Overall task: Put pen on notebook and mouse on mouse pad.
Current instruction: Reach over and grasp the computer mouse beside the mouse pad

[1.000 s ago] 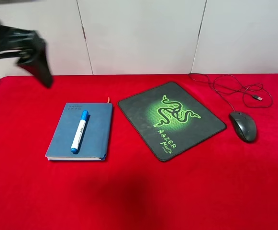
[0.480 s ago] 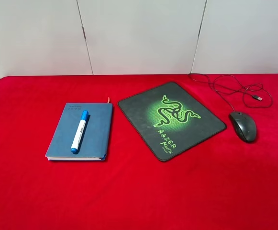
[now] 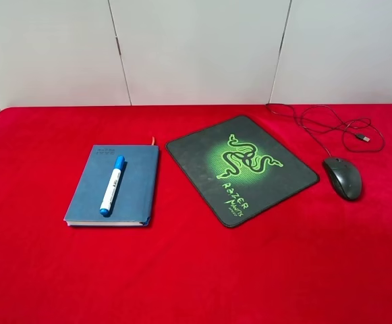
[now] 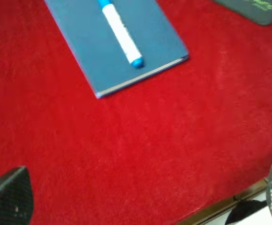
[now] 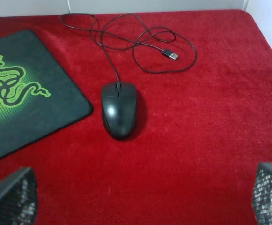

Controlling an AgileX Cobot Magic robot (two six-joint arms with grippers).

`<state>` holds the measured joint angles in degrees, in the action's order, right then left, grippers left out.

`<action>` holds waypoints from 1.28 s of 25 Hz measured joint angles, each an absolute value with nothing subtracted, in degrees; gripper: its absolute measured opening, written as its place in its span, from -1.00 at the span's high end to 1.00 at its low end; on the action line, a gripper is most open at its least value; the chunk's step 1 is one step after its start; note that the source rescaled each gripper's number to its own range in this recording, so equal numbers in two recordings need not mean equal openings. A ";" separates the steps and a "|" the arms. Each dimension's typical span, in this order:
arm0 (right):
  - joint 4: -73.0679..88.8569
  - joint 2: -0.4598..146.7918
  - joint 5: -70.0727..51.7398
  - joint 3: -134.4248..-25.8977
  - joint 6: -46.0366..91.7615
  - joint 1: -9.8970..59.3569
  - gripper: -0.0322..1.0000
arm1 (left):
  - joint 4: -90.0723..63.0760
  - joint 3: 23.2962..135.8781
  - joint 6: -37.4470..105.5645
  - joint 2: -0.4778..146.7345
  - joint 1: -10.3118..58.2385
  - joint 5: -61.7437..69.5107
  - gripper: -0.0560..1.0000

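The white pen (image 3: 112, 184) with blue cap lies lengthwise on the blue notebook (image 3: 135, 182) at the table's left; both also show in the left wrist view, pen (image 4: 121, 35) on notebook (image 4: 89, 42). The black mouse pad (image 3: 196, 158) with green logo lies in the middle. The black mouse (image 3: 343, 177) rests on the red cloth to the pad's right, its cable looping behind it. In the right wrist view the mouse (image 5: 119, 110) sits beside the mouse pad (image 5: 56, 108). My left gripper (image 4: 140, 199) hangs open over bare cloth. My right gripper (image 5: 143, 197) is open, back from the mouse.
A red cloth (image 3: 196, 270) covers the table. The mouse cable (image 3: 330, 125) with its USB plug (image 5: 172, 55) coils at the back right. White wall panels stand behind. The table's front edge (image 4: 229, 206) shows in the left wrist view. Neither arm shows in the exterior view.
The left arm, seen at the far left a second ago, has withdrawn out of the exterior view. Pen, notebook, pad and mouse have not moved.
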<state>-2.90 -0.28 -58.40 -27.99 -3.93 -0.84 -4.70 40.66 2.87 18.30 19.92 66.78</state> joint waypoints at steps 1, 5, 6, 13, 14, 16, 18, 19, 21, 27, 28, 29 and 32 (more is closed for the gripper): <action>-2.90 -0.28 -58.40 -27.99 -3.93 -0.84 -1.00 | -4.70 39.60 2.99 17.51 18.27 66.78 -1.00; -2.90 -0.28 -58.40 -27.99 -3.93 -0.84 -1.00 | -4.70 35.96 3.06 13.20 11.85 66.73 -1.00; -2.90 -0.28 -58.40 -27.99 -3.93 -0.84 -1.00 | -4.64 35.13 3.06 11.90 10.21 66.73 -1.00; -2.90 -0.28 -58.40 -27.99 -3.93 -0.84 -1.00 | -4.09 30.25 3.33 3.58 1.71 66.13 -1.00; -2.90 -0.28 -58.40 -27.99 -3.93 -0.84 -1.00 | -4.02 30.12 3.67 2.78 1.04 65.55 -1.00; -2.90 -0.28 -58.40 -27.99 -3.93 -0.84 -1.00 | -4.02 29.77 5.40 0.86 -0.16 64.29 -1.00; -2.90 -0.28 -58.40 -27.99 -3.93 -0.84 -1.00 | -4.02 29.05 7.88 -0.15 -0.71 62.76 -1.00; -2.90 -0.28 -58.40 -27.99 -3.93 -0.84 -1.00 | -4.02 28.59 9.17 -0.22 -0.79 62.11 -1.00; -2.90 -0.28 -58.40 -27.99 -3.93 -0.84 -1.00 | -4.02 28.20 10.45 -0.29 -0.79 61.33 -1.00; -2.90 -0.28 -58.40 -27.99 -3.93 -0.84 -1.00 | -4.02 28.20 10.84 -0.40 -0.79 61.11 -1.00; -2.90 -0.28 -58.40 -27.99 -3.93 -0.84 -1.00 | -4.02 28.20 10.85 -0.40 -0.79 61.11 -1.00; -2.90 -0.28 -58.40 -27.99 -3.93 -0.84 -1.00 | -4.02 28.20 10.90 -0.44 -0.79 61.11 -1.00; -2.90 -0.28 -58.40 -27.99 -3.93 -0.84 -1.00 | -4.02 28.20 10.96 -0.46 -0.79 61.11 -1.00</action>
<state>-2.90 -0.28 -58.40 -27.99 -3.93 -0.84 -4.02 28.20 10.96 -0.46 -0.79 61.11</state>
